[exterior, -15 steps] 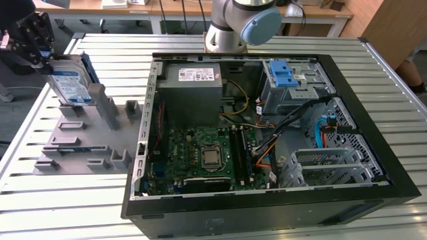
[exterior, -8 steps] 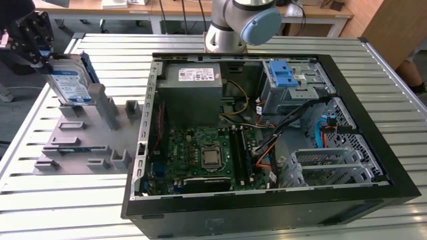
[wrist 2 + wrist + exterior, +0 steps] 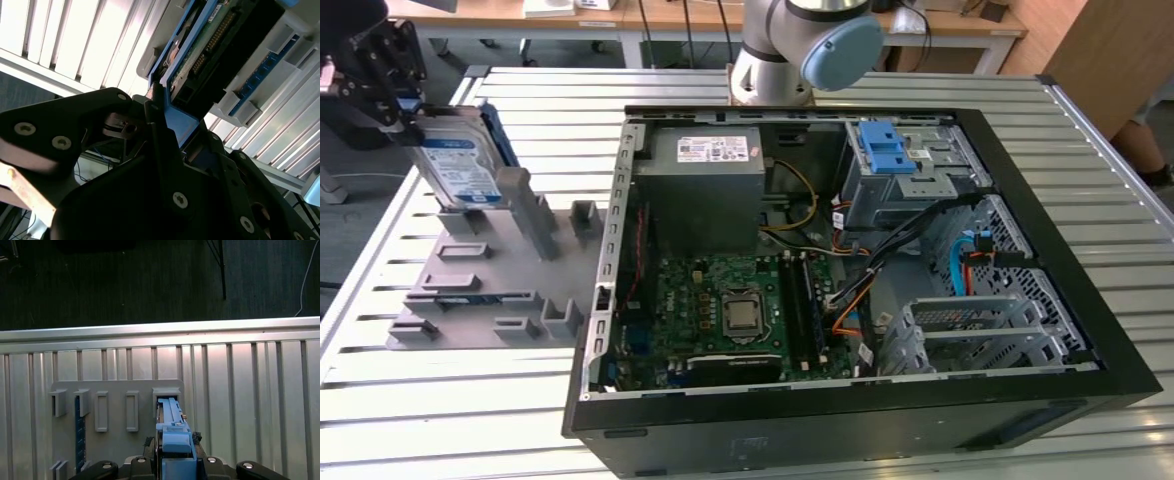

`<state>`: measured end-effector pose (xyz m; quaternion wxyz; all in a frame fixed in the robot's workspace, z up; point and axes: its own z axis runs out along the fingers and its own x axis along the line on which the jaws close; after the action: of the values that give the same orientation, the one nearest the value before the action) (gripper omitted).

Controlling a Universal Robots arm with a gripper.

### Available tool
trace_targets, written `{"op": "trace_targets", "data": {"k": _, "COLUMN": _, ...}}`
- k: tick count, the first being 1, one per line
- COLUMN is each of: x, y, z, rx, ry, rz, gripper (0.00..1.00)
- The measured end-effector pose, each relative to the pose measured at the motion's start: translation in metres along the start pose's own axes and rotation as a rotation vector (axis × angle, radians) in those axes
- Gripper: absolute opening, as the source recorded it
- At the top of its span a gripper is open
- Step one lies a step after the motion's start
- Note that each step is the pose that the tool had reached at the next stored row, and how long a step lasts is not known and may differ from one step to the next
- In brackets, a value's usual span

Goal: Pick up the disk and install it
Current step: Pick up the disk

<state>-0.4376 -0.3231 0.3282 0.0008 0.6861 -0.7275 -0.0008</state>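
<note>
The disk (image 3: 460,160) stands on edge at the exterior view's left, its white-and-blue label facing the exterior camera and a blue carrier frame around it. Its lower edge is down among the posts of the grey holder block (image 3: 494,285). My gripper (image 3: 403,112) is shut on the disk's upper end. In the first wrist view the disk (image 3: 172,430) shows edge-on, running from my fingers to a slot of the holder block (image 3: 115,390). The second wrist view shows the disk's green circuit-board side (image 3: 210,35) and my black fingers (image 3: 157,125) clamped on the blue frame.
The open black computer case (image 3: 1067,300) lies on the slatted metal table (image 3: 480,420). Inside it are a drive cage with a blue latch (image 3: 887,150), a grey power supply (image 3: 707,165) and cables. The arm's base (image 3: 787,50) stands behind the case. Another blue part (image 3: 79,435) sits in the holder.
</note>
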Motion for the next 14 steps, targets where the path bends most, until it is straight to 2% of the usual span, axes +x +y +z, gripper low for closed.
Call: {"op": "trace_targets", "data": {"k": 14, "x": 0.0000, "y": 0.0000, "z": -0.0042, "rx": 0.0001, "ry": 0.0000, "rz": 0.000, "gripper": 0.36}}
